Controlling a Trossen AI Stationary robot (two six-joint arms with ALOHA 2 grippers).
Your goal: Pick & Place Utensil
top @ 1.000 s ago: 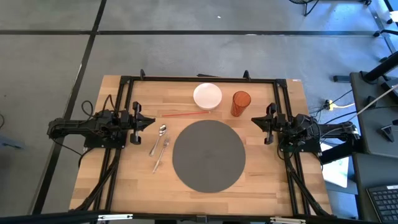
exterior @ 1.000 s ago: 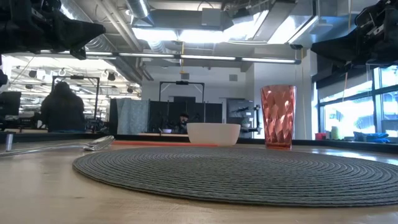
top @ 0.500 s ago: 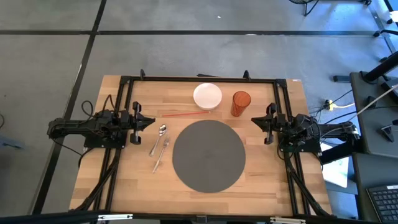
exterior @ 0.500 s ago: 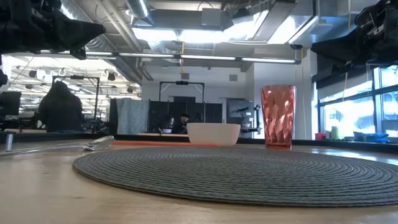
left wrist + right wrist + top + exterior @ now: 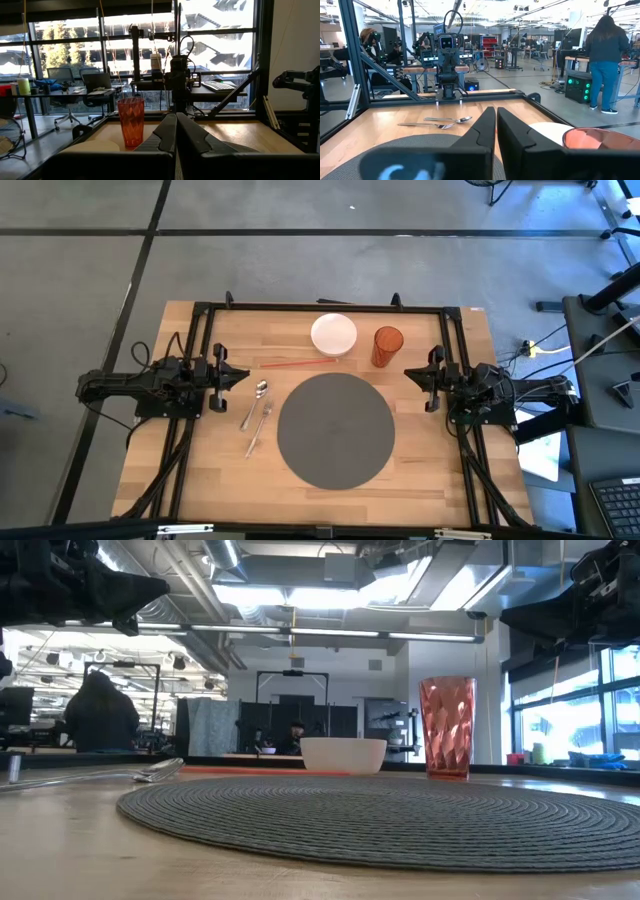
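Grey woven placemat (image 5: 335,429) fills the near middle of the wooden table (image 5: 200,480), and nothing lies on it yet. Just beside its left edge lie the fork (image 5: 259,427) and the spoon (image 5: 254,403), side by side and nearly touching, handles angled toward the near edge. The left gripper (image 5: 238,375) hovers near the spoon's bowl, its jaws pressed together; the right gripper (image 5: 414,373) waits across the mat, jaws likewise pressed together. Beyond the mat sit a red straw (image 5: 299,363), a white bowl (image 5: 333,334) and an orange-red cup (image 5: 387,346). The pick looks not yet begun. To do it well, the left gripper should spread its jaws first, come down over one handle only, clear of its neighbour, and pinch across the narrow width.
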